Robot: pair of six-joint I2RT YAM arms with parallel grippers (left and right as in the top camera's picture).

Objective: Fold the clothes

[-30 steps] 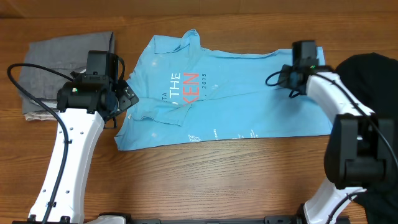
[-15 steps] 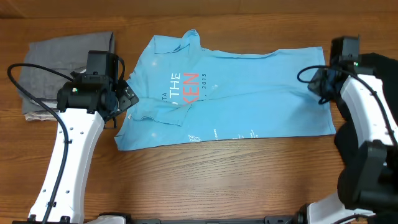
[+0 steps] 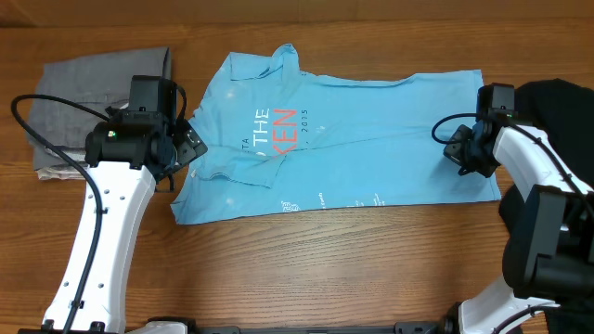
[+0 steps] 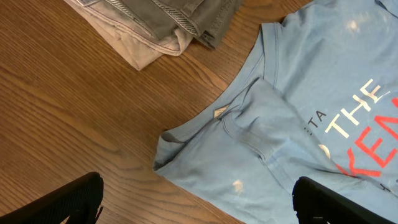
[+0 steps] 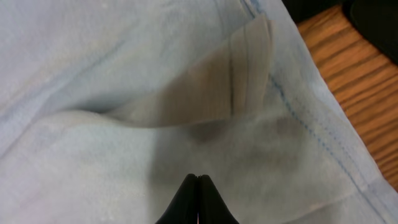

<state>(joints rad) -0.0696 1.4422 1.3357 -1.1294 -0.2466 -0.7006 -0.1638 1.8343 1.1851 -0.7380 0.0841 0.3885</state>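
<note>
Nearest the arms' bases the wooden tabletop (image 3: 325, 269) is bare grain. Just beyond it lies the lower long edge of the light blue T-shirt (image 3: 371, 158), spread sideways across the middle of the tabletop, with a row of small white print (image 3: 320, 199) along that near edge.

Further in, the left claw (image 3: 193, 147) hovers at the shirt's left end. Its fingers are spread wide and hold nothing, and the left wrist view shows the neckline (image 4: 217, 115) rumpled below them. White and orange-red lettering (image 3: 277, 127) sits just to the right of it.

At the shirt's right end the right claw (image 5: 198, 190) is down at the cloth with its fingertips pressed together. No fabric shows between them. A small flap (image 5: 205, 93) of the hem is turned over just ahead, beside a stitched seam.

At the far edge one short sleeve (image 3: 278, 60) points away. At the far left, folded grey trousers (image 3: 83, 102) lie apart from the shirt.
</note>
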